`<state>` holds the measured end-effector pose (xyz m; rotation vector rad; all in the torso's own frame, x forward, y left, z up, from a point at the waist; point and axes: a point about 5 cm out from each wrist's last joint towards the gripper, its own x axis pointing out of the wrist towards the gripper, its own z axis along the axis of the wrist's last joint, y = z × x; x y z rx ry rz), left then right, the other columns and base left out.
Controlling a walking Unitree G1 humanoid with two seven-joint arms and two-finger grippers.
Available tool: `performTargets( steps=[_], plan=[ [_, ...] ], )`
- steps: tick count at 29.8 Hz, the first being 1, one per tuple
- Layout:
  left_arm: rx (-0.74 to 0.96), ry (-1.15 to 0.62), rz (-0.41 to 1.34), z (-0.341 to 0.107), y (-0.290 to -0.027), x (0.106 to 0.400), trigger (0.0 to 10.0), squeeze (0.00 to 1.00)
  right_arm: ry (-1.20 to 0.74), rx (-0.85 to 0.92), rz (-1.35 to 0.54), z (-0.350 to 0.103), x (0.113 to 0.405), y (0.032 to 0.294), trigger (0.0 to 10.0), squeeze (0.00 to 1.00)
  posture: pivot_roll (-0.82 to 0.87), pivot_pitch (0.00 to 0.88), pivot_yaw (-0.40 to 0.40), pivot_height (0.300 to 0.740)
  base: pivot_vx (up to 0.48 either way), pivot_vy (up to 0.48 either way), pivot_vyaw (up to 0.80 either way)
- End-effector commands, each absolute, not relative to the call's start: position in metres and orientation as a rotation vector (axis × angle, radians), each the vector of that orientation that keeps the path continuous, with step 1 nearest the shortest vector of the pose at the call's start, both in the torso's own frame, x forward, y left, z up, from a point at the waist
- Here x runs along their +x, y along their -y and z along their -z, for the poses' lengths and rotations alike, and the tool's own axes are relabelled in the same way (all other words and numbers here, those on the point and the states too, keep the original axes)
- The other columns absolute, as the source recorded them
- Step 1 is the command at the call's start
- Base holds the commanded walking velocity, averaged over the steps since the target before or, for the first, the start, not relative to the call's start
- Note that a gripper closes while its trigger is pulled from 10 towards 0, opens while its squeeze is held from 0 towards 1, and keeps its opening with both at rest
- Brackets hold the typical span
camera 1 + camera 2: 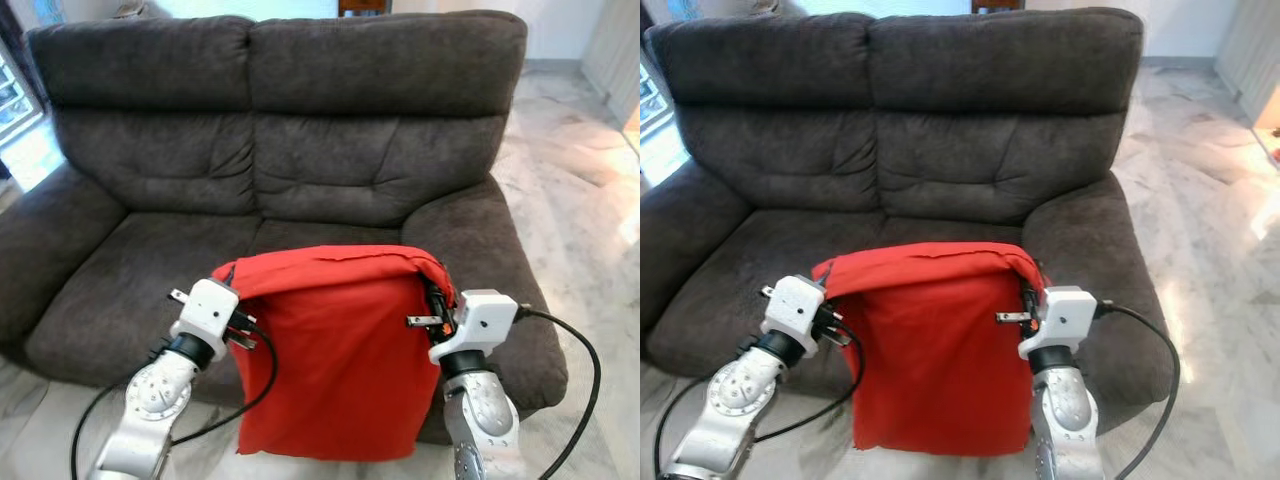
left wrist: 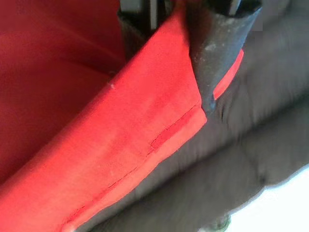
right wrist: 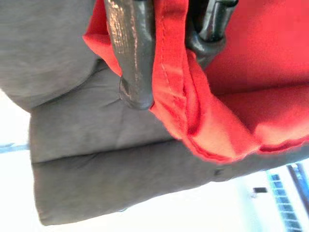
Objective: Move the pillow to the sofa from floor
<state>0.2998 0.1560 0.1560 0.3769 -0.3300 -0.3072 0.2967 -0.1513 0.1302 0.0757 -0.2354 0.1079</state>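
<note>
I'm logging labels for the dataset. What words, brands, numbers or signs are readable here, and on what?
None: no readable text in these views.
Red pillow, held by left gripper and right gripper: plain fabric, no tag.
Grey sofa: no label.

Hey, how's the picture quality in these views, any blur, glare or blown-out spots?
Left eye view: sharp and evenly lit on the red pillow and sofa, with glare on the marble floor. Left wrist view: the sofa behind is soft and blurred, one corner blown out. Right wrist view: close and fairly sharp, its background overexposed to white.
</note>
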Motion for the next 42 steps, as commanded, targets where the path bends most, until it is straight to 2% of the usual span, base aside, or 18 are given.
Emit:
performTargets(
  steps=[1, 7, 14, 16, 21, 24, 30, 42],
  plan=[
    [0.401, 0.446, 0.238, -0.186, -0.169, 0.300, 10.0, 0.00, 0.368, 0.098, -0.091, -0.164, 0.299, 0.151, 10.0, 0.00, -0.03, 0.075, 0.074, 0.740, 0.292, 0.000, 0.00],
    [0.421, 0.467, 0.222, -0.192, -0.170, 0.301, 10.0, 0.00, 0.350, 0.081, -0.131, -0.163, 0.299, 0.145, 10.0, 0.00, -0.02, 0.091, 0.066, 0.740, 0.293, 0.000, 0.00],
    [0.426, 0.470, 0.206, -0.195, -0.173, 0.300, 10.0, 0.00, 0.331, 0.007, -0.206, -0.161, 0.297, 0.136, 10.0, 0.00, -0.02, 0.095, 0.062, 0.740, 0.296, 0.000, 0.80],
    [0.431, 0.468, 0.198, -0.195, -0.174, 0.301, 10.0, 0.00, 0.318, 0.056, -0.193, -0.160, 0.299, 0.137, 10.0, 0.00, -0.01, 0.100, 0.062, 0.740, 0.296, 0.000, 0.00],
    [0.436, 0.472, 0.192, -0.197, -0.175, 0.301, 10.0, 0.00, 0.370, -0.001, -0.270, -0.171, 0.296, 0.127, 10.0, 0.00, -0.01, 0.103, 0.060, 0.740, 0.296, 0.000, 0.00],
    [0.434, 0.478, 0.188, -0.200, -0.175, 0.302, 10.0, 0.00, 0.381, 0.012, -0.295, -0.174, 0.295, 0.123, 10.0, 0.00, -0.01, 0.105, 0.061, 0.740, 0.300, 0.000, 0.80],
    [0.430, 0.476, 0.188, -0.201, -0.175, 0.303, 10.0, 0.00, 0.354, 0.047, -0.230, -0.172, 0.301, 0.130, 10.0, 0.00, -0.01, 0.105, 0.062, 0.740, 0.299, 0.000, 0.27],
    [0.431, 0.480, 0.193, -0.205, -0.175, 0.305, 10.0, 0.00, 0.451, 0.068, -0.106, -0.201, 0.312, 0.147, 10.0, 0.00, 0.00, 0.107, 0.061, 0.740, 0.299, 0.000, 0.00]
  ],
)
